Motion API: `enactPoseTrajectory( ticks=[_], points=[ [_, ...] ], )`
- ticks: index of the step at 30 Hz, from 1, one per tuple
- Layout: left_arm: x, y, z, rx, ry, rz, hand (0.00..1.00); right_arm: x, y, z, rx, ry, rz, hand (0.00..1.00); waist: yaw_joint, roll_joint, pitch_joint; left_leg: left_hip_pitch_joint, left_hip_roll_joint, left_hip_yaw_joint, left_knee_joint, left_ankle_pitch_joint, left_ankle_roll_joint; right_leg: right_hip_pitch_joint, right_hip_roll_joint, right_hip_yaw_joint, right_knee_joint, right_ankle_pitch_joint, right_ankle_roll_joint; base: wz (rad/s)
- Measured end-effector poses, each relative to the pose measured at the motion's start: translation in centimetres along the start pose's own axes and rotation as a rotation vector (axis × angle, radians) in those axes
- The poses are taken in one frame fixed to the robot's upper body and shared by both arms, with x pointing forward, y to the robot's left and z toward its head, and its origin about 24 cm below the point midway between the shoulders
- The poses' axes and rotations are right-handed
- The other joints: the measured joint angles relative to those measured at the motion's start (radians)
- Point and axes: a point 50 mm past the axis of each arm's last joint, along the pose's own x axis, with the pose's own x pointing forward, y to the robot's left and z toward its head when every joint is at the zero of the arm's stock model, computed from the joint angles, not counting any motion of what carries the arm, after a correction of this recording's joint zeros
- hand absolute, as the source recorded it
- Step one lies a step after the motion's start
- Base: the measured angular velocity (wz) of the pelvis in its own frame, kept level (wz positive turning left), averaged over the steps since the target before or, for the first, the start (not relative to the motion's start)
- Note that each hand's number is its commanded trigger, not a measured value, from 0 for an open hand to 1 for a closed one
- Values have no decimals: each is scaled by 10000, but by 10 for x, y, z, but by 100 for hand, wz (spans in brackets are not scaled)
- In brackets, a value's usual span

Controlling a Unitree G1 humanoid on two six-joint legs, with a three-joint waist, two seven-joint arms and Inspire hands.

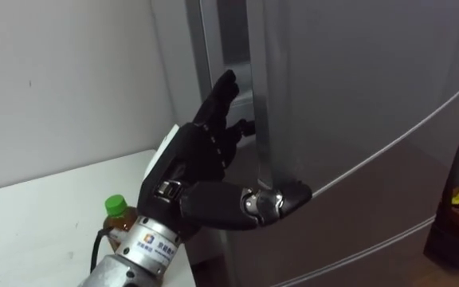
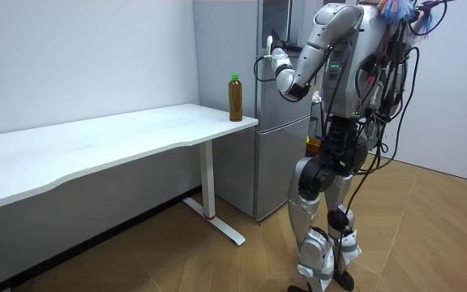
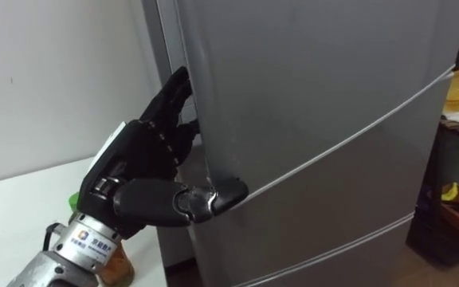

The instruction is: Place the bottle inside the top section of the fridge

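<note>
You get soft, even room light with no hard glare: the fridge door (image 1: pixel 357 88) carries a broad dull sheen, the gap at its edge lies in shade around the dark left hand (image 1: pixel 194 159), and the white table (image 2: pixel 96 146) dims the wall (image 2: pixel 96 215) beneath it

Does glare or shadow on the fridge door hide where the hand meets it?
Left eye view: no hard glare, the left hand stands out dark against the evenly lit fridge door; right eye view: the same; room view: soft, even light.
</note>
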Motion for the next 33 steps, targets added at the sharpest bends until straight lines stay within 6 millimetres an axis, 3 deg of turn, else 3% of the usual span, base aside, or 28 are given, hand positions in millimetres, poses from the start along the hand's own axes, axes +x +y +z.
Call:
enactPoseTrajectory(
  ticks=[9,15,27,33],
  points=[
    [1,-7,-4,-119,128,-302,0,0,-1,0,156,-15,-34,0,-165,2,12,-11,-16,162,-14,-4,132,-66,-21,163,-11,174,47,-5],
    [1,-14,-7,-200,202,-583,0,-1,-5,0,380,-14,-309,0,-267,50,76,-22,-23,239,63,-44,211,-67,-37,282,-1,292,113,-5],
    [13,-47,-21,-986,783,-3148,0,0,-6,0,380,-17,-703,0,-753,-17,89,13,6,479,113,-22,181,-89,9,510,-146,267,98,-7],
    [14,-57,-35,-1078,1653,-4223,0,0,-6,-2,456,31,-958,0,-982,-189,194,24,34,531,131,-23,151,-117,41,548,-155,254,70,-2]
  ],
)
